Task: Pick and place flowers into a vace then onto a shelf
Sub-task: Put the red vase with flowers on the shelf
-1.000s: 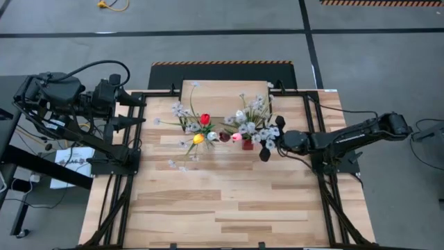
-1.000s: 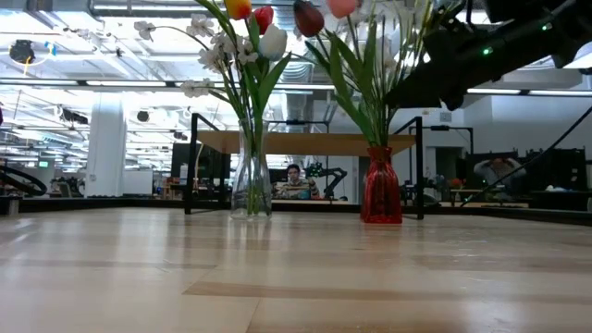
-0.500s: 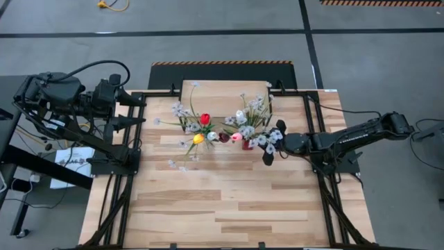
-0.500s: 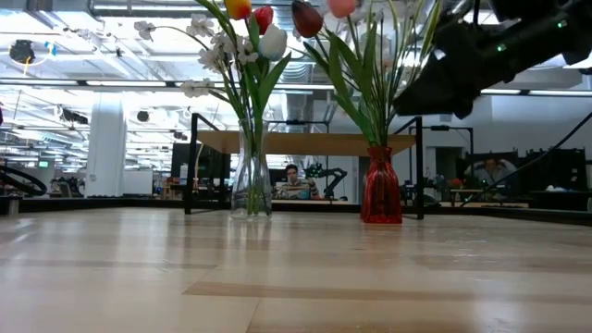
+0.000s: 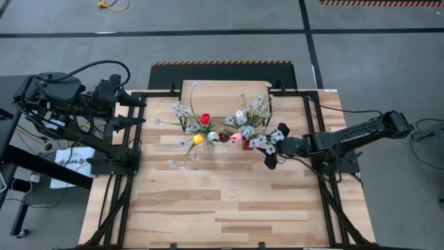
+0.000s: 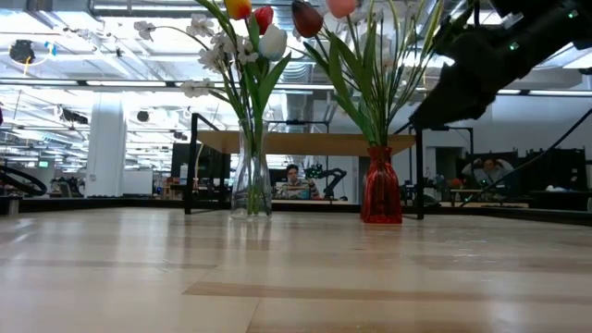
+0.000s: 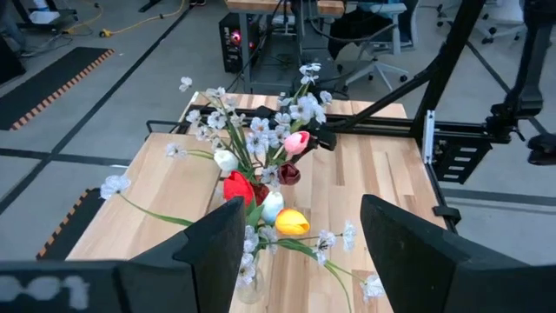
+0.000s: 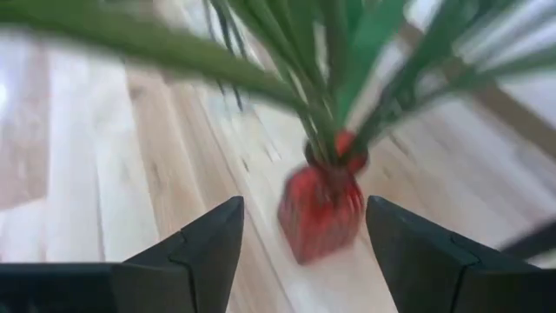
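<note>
- Left claw (image 5: 132,111) hangs off the counter's left edge near the far-left corner, fingers parted about halfway with nothing between them; its dark, flat-sided fingers (image 7: 208,252) frame the whole counter from that side.
- Counter (image 5: 229,201) is a plank-patterned light-wood top, smooth and faintly glossy, ringed by thin black frame rails; its near half lies bare from left edge to right edge.
- Shelf (image 5: 225,90) stands at the middle of the far edge: a small, pale rectangular board on thin black legs (image 6: 192,162), its top open save for a few blossoms leaning over it.
- Clear glass vase (image 6: 251,176), narrow-necked and flared at the foot, stands left of centre just in front of the shelf; it carries a red tulip (image 5: 205,119), an orange-yellow tulip (image 5: 198,139), a white one (image 6: 273,42) and lilac-white sprays (image 5: 182,110) fanning toward the left edge.
- Red glass vase (image 6: 380,190), translucent with a rounded lip, stands just to the right of the clear one, apart from it; long green leaves, a pink tulip (image 5: 236,137) and more sprays (image 5: 258,104) rise from it.
- Right claw (image 5: 275,147) hovers above the counter just right of the red vase's blossoms, fingers spread wide and empty, well inside the right edge.
</note>
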Action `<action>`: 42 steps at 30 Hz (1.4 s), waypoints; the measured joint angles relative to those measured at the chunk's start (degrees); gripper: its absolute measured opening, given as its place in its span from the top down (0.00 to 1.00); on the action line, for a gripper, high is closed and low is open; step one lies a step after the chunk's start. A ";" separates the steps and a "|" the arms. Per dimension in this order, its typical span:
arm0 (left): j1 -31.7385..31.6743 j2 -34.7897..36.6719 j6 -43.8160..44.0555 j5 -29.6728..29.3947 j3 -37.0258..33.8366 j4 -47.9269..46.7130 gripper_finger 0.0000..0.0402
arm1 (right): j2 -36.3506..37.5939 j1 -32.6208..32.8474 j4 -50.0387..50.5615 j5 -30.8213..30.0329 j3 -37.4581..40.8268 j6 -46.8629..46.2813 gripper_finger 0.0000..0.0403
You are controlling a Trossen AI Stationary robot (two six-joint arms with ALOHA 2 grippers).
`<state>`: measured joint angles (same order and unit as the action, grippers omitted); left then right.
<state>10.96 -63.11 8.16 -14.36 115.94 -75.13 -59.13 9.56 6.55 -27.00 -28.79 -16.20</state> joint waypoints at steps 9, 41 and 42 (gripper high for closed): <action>0.00 0.00 0.00 0.36 0.00 0.00 0.45 | 0.02 1.76 9.92 -0.14 -0.49 -13.08 0.46; 0.00 -0.01 1.57 0.19 0.00 0.64 0.45 | 40.92 29.63 9.27 -34.66 11.56 -15.64 0.55; 0.00 -0.01 1.57 0.19 0.00 1.05 0.45 | 41.95 30.21 6.89 -34.29 13.46 -15.71 0.55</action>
<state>10.96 -63.12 9.74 -14.17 115.94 -74.08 -17.18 39.77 13.44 -61.29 -15.34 -31.91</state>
